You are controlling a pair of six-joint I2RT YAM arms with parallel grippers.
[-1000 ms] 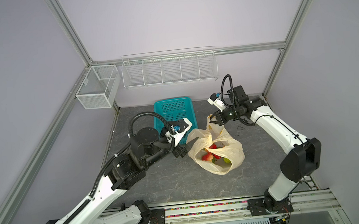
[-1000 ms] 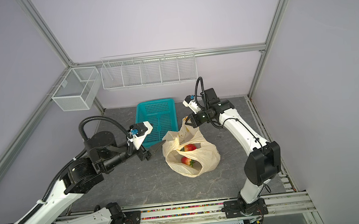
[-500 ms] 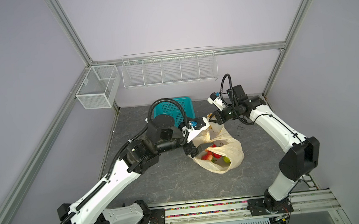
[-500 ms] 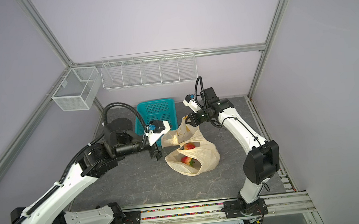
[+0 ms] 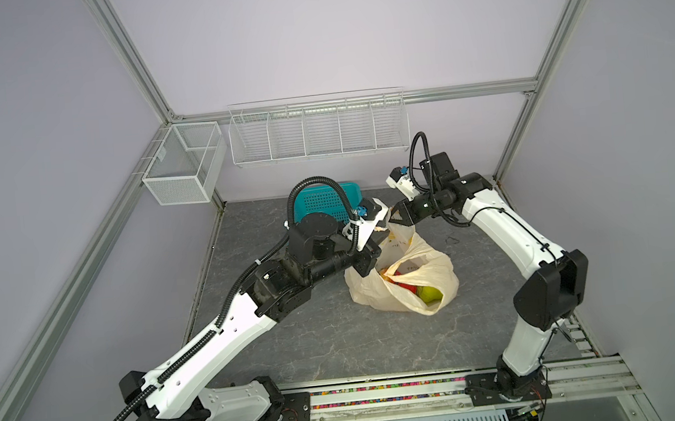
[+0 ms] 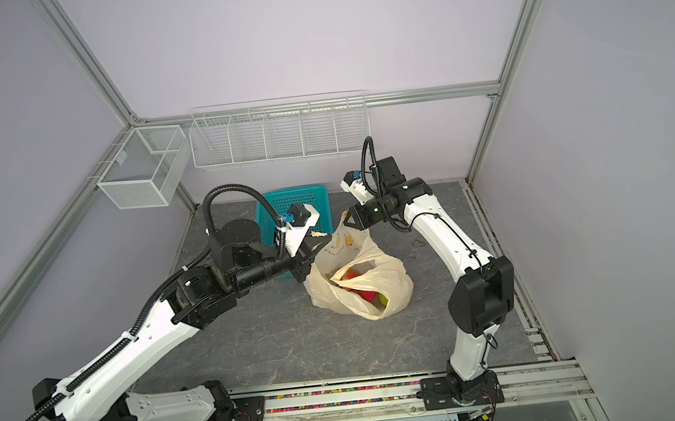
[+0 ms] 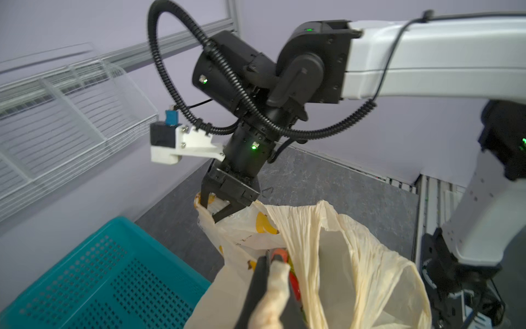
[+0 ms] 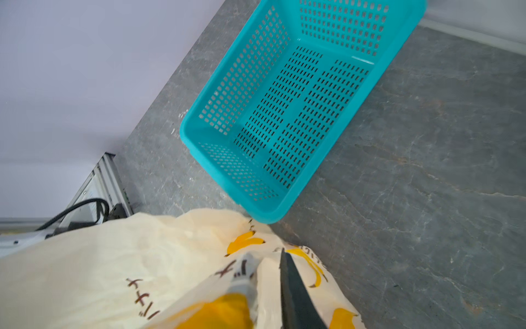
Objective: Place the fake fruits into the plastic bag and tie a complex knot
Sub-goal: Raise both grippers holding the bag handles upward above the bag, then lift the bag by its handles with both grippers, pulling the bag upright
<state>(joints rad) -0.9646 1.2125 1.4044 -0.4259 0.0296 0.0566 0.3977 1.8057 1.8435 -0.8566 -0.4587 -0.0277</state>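
Several fruits (image 5: 409, 287), red and yellow-green, lie inside the bag (image 5: 370, 296), which slumps open on the worktop (image 5: 339, 344) near its middle, just in front of the basket (image 5: 318, 200); the left gripper (image 7: 270, 263) is clamped on a bunched handle (image 7: 273, 284); the right gripper (image 7: 215, 209) sits at the bag's raised top, jaws seemingly parted; whether it pinches the film I cannot tell.
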